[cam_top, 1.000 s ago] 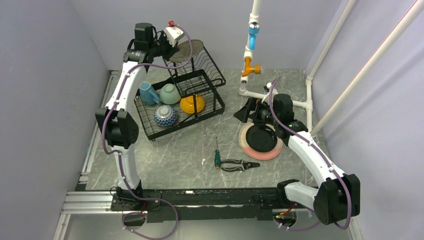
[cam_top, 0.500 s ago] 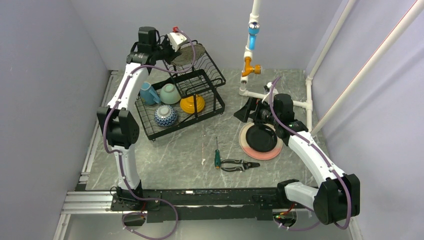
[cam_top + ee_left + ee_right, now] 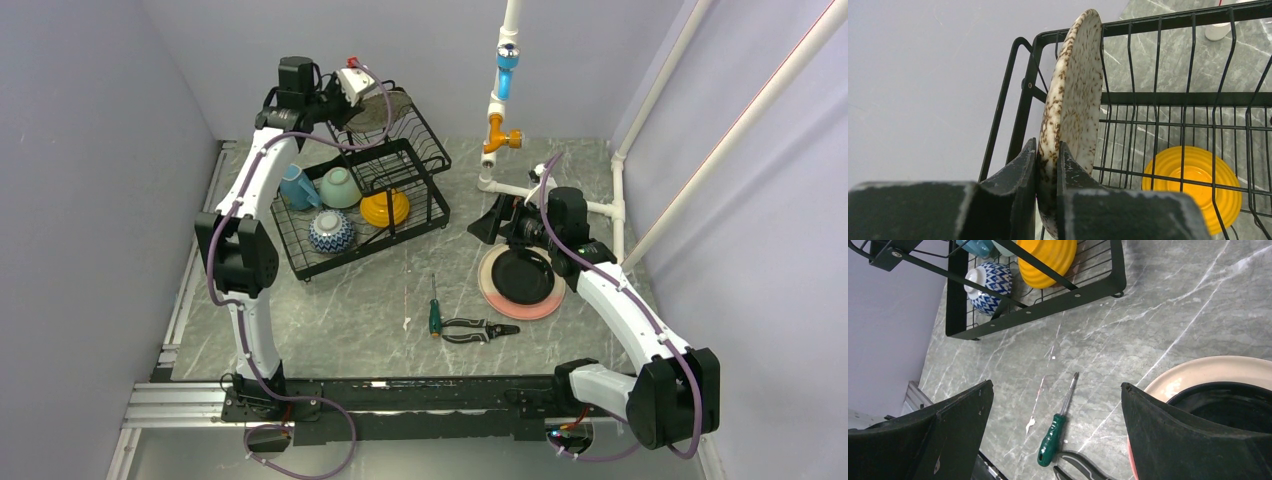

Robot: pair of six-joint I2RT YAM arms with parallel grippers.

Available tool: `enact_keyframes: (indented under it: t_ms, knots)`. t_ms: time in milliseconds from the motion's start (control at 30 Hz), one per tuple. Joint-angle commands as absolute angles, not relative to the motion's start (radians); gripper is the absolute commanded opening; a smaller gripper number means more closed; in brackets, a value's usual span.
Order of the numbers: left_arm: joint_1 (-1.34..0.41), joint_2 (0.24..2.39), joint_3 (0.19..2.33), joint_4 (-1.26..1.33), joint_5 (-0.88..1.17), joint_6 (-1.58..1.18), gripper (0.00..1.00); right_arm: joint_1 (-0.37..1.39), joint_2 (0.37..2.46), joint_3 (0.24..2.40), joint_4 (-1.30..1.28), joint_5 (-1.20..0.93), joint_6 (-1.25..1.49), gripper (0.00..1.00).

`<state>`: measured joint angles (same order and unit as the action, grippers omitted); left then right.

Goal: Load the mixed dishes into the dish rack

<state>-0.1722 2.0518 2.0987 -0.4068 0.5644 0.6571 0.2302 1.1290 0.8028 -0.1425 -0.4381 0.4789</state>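
Note:
My left gripper (image 3: 362, 92) is shut on the rim of the speckled grey plate (image 3: 386, 106), which stands on edge over the raised basket of the black wire dish rack (image 3: 300, 262). In the left wrist view the plate (image 3: 1075, 85) rises from between my fingertips (image 3: 1047, 150). The mug (image 3: 295, 187), mint-green bowl (image 3: 340, 186), orange bowl (image 3: 385, 208) and zigzag bowl (image 3: 330, 231) sit in the lower tray. My right gripper (image 3: 497, 222) is open and empty beside the black plate (image 3: 524, 275), which lies on the pink-cream plate (image 3: 547, 308).
A green-handled screwdriver (image 3: 435, 316) and black pliers (image 3: 478, 329) lie on the table in front of the plates. A white pipe stand with blue and orange fittings (image 3: 497, 120) stands at the back. Walls close in on the left, back and right.
My left gripper has lowered the speckled plate a little over the raised basket. The right arm has not moved.

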Motion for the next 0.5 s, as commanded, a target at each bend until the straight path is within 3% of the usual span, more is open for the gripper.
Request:
enact_keyframes:
  t_ms: [0, 100, 467]
  knots:
    - [-0.143, 2.018, 2.068, -0.348, 0.509, 0.617, 0.21, 0.224, 1.126, 0.806, -0.086, -0.459, 0.488, 1.00]
    - [-0.139, 2.017, 2.072, -0.341, 0.503, 0.598, 0.33, 0.224, 1.126, 0.808, -0.085, -0.462, 0.491, 1.00]
    - [-0.129, 1.995, 2.096, -0.369, 0.514, 0.571, 0.58, 0.223, 1.123, 0.809, -0.080, -0.469, 0.498, 1.00]
